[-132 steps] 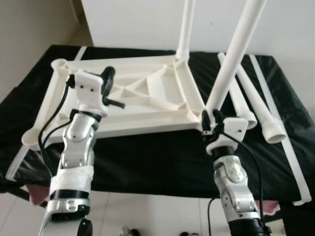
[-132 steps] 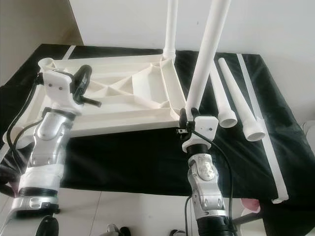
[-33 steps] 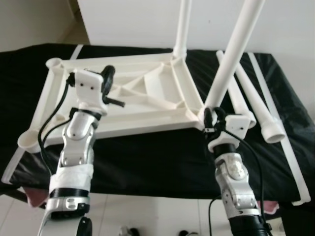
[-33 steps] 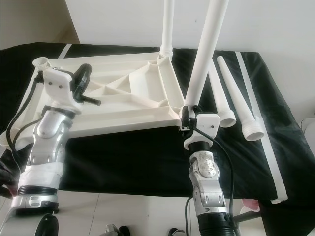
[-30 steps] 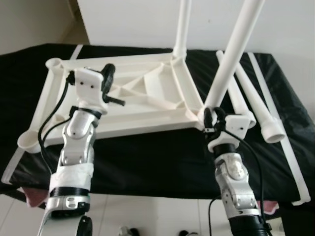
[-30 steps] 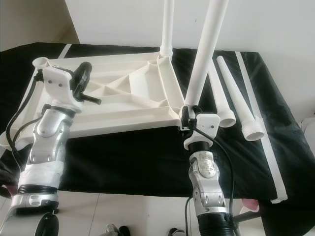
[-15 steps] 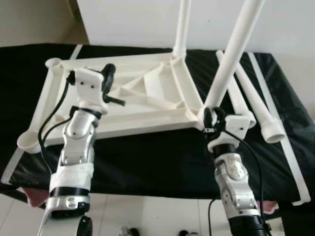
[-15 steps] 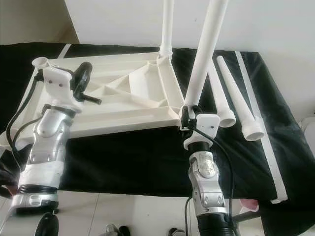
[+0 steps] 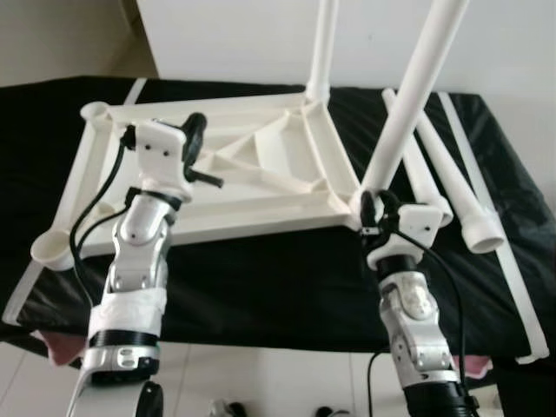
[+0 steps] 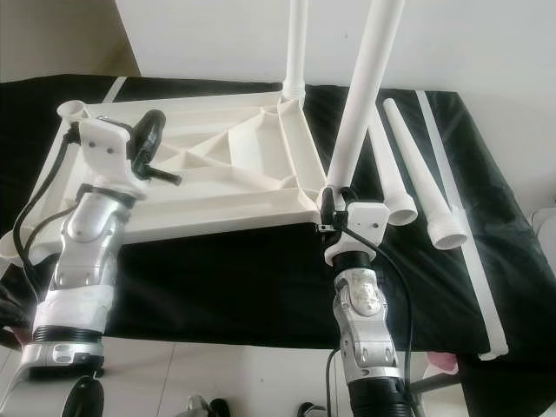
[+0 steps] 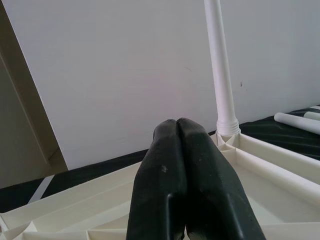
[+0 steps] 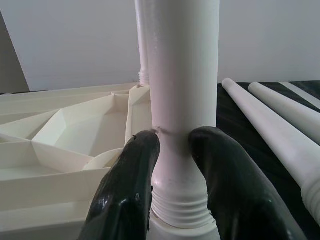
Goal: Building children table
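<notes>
Nearest to me, the right tool (image 10: 331, 205) is at the base of a white table leg (image 10: 360, 95), its two black fingers (image 12: 125, 200) part open at the near face of the tube just above the threaded collar. That leg stands in the near right corner socket of the upturned white tabletop (image 10: 221, 187) and leans a little to the right as it rises.

To the left, the left tool (image 9: 195, 139) hovers over the ribbed underside of the tabletop, fingers pressed together with nothing between them; from this angle I can't tell if they touch the plastic.

The tabletop lies upside down on a worktop (image 9: 287, 287) covered in black cloth, with pale tape strips (image 9: 493, 217) running along the cloth on the right and at the far left. An open round socket (image 9: 50, 249) shows at its near left corner and another at the far left corner.

Right of the tabletop, two loose legs (image 10: 421, 187) lie side by side on the cloth, wide threaded ends toward the near side.

At the far right corner a second fitted leg (image 11: 220, 70) stands upright against the white wall (image 11: 110, 65).

No brand, label or writing can be read anywhere.
</notes>
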### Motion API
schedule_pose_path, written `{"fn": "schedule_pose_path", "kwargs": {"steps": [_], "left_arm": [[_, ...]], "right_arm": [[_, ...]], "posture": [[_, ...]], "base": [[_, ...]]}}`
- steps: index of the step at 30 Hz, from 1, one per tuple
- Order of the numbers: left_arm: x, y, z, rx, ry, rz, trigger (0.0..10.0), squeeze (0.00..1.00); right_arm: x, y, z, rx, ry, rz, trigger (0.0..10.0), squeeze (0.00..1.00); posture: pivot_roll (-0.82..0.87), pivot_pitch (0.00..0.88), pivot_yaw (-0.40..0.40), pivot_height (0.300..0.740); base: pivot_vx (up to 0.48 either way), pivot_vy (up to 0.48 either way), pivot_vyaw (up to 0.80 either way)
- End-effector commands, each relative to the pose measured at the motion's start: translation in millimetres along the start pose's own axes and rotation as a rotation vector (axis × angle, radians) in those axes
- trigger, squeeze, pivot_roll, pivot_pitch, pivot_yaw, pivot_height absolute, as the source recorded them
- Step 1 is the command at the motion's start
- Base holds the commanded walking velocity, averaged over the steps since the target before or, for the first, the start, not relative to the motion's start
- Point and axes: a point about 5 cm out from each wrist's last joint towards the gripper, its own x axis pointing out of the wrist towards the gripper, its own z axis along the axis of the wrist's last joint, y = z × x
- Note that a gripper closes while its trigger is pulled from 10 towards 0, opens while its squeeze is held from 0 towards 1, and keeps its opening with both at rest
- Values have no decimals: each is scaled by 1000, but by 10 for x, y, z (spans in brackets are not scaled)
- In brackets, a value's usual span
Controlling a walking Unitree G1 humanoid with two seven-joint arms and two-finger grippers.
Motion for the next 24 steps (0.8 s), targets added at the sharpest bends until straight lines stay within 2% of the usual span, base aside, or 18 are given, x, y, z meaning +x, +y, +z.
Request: {"fn": "schedule_pose_path", "kwargs": {"steps": [1,24], "left_arm": [[-12,11,-26,0,14,54,10000,0],[0,6,-24,-8,14,57,10000,0]], "right_arm": [[-24,1,-18,3,6,-5,10000,0],[-43,-55,0,-4,2,-32,10000,0]], "posture": [[-91,162,18,740],[-106,177,26,740]], "base": [[0,0,0],[0,0,0]]}}
